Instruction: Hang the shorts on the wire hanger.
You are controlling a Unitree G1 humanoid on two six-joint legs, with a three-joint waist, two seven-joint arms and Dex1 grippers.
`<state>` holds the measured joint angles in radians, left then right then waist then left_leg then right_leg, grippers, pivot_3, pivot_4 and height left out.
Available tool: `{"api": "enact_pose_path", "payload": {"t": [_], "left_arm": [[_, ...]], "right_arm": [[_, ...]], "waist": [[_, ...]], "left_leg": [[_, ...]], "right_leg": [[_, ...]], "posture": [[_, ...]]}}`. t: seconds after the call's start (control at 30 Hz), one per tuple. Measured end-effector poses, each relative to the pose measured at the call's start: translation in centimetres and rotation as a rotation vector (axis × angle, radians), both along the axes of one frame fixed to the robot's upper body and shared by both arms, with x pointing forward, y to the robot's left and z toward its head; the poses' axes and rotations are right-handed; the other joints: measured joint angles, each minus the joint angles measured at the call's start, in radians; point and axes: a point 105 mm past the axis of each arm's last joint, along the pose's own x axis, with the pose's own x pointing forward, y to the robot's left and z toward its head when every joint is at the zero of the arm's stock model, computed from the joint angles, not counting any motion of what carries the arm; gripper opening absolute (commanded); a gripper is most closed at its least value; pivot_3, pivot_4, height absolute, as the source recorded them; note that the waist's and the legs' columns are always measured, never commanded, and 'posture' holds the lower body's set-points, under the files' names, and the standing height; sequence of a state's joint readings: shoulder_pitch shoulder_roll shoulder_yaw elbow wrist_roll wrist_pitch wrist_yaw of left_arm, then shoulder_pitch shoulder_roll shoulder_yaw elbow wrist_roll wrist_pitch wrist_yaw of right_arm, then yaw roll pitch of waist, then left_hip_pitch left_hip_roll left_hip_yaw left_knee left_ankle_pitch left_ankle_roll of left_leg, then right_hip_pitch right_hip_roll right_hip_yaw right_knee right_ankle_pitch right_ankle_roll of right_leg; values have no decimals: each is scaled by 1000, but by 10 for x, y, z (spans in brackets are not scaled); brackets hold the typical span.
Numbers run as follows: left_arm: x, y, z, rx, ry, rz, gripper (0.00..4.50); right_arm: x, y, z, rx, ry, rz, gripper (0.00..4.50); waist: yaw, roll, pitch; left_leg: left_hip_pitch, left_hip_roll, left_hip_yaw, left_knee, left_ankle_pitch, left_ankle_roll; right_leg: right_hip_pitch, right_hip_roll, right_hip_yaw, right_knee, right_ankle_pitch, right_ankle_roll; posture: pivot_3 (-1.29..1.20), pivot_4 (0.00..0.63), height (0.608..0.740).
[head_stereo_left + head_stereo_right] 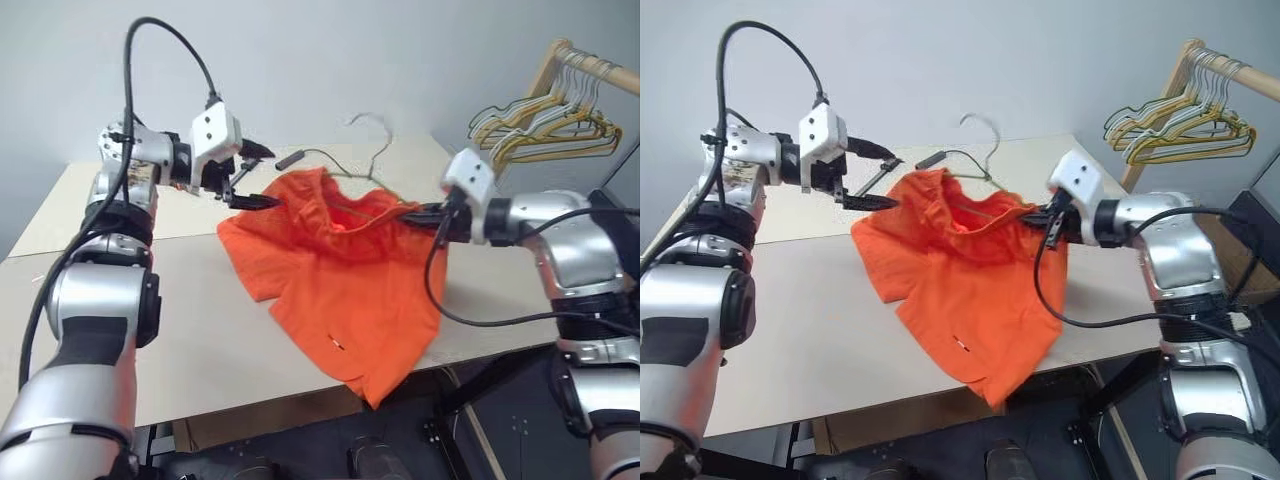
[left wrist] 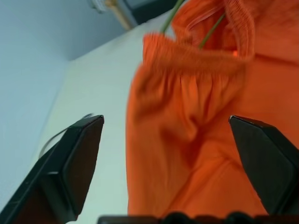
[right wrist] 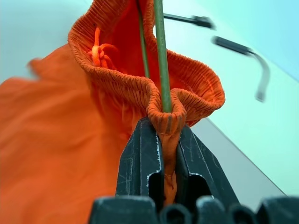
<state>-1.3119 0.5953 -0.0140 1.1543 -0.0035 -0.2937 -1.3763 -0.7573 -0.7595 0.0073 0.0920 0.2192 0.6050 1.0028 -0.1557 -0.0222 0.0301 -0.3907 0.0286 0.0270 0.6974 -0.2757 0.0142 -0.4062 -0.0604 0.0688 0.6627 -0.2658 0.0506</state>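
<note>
The orange shorts [image 1: 340, 270] hang in the air above the table, with their legs hanging down in front of its front edge. The wire hanger [image 1: 383, 152] runs with its hook up behind them, and its thin wire [image 3: 161, 56] passes down through the gathered waistband. My right gripper [image 3: 163, 123] is shut on a fold of the waistband at its right end, with the hanger wire pinched in the same fold. My left gripper [image 1: 268, 177] is open, just off the left end of the waistband, which stands ahead of its spread fingers [image 2: 84, 140]. It holds nothing.
The pale table [image 1: 150, 300] has bare room to the left of the shorts. A wooden rack with bunched yellow, grey and white hangers [image 1: 550, 115] stands at the back right. My right arm's black cable [image 1: 440, 290] loops over the shorts' right side.
</note>
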Motion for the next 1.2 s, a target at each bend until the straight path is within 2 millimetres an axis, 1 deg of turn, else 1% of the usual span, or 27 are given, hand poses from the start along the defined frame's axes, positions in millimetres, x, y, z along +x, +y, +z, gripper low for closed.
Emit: {"api": "enact_pose_path", "payload": {"t": [0.07,0.13,0.2,0.3,0.4,0.47,0.53,0.6,0.73,0.8,0.9,1.07,1.2], "left_arm": [[2,1,12,-96,-26,23,4500],[2,-4,28,-225,-64,18,4500],[-3,-8,35,-312,-70,-13,4500],[-17,-13,30,-390,-25,-100,4500],[-33,-18,24,-518,69,-195,4500],[-46,-19,25,-583,108,-256,4500],[-54,-22,26,-609,122,-292,4500],[-59,-22,23,-625,129,-294,4500],[-62,-26,19,-681,178,-293,4500],[-62,-27,21,-712,182,-291,4500],[-65,-35,25,-763,180,-316,4500],[-64,-38,27,-783,167,-293,4500],[-65,-41,21,-789,176,-285,4500]], "right_arm": [[0,-20,2,20,9,-112,19],[-2,-39,-3,28,45,-231,19],[-4,-50,-8,43,84,-323,19],[-10,-66,-11,67,128,-461,19],[-17,-83,-9,92,151,-611,19],[-22,-93,-7,95,160,-719,19],[-24,-107,-11,76,180,-847,19],[-25,-117,-14,79,192,-964,19],[-22,-133,-14,136,175,-1185,19],[-20,-143,-16,159,173,-1287,19],[-13,-155,-20,228,178,-1420,19],[-3,-178,-7,305,109,-1595,19],[1,-196,-4,269,42,-1727,19]], "waist": [[2,0,0],[4,0,0],[2,0,0],[-5,1,-1],[-19,2,-1],[-27,2,-1],[-30,3,-1],[-33,4,-2],[-48,6,-3],[-53,6,-3],[-60,6,-4],[-75,8,-5],[-88,9,-5]], "left_leg": [[0,0,0,0,0,0],[-1,0,0,0,0,0],[0,1,0,0,0,0],[1,2,0,-1,0,0],[1,2,0,0,0,0],[1,2,0,0,0,0],[3,2,0,0,0,0],[4,1,1,0,0,0],[4,1,0,0,0,0],[4,0,0,-1,0,0],[4,0,0,-1,0,0],[5,-1,0,-2,0,-1],[6,-3,1,-2,0,-1]], "right_leg": [[0,0,0,0,0,0],[0,-1,0,0,0,0],[0,-1,0,0,0,0],[0,-1,1,1,0,0],[0,-1,1,0,0,0],[0,-1,2,0,0,0],[1,-2,3,0,0,0],[2,-2,4,1,0,0],[2,-1,4,1,0,0],[2,-2,4,1,0,0],[2,-3,5,1,0,0],[3,-3,5,1,0,0],[3,-3,6,0,0,0]], "posture": [[-170,0,740],[-177,0,740],[-185,0,740],[-200,0,740],[-210,0,740],[-217,0,740],[-222,0,740],[-222,0,740],[-225,0,740],[-219,0,740],[-218,0,740],[-214,0,740],[-206,0,740]]}}
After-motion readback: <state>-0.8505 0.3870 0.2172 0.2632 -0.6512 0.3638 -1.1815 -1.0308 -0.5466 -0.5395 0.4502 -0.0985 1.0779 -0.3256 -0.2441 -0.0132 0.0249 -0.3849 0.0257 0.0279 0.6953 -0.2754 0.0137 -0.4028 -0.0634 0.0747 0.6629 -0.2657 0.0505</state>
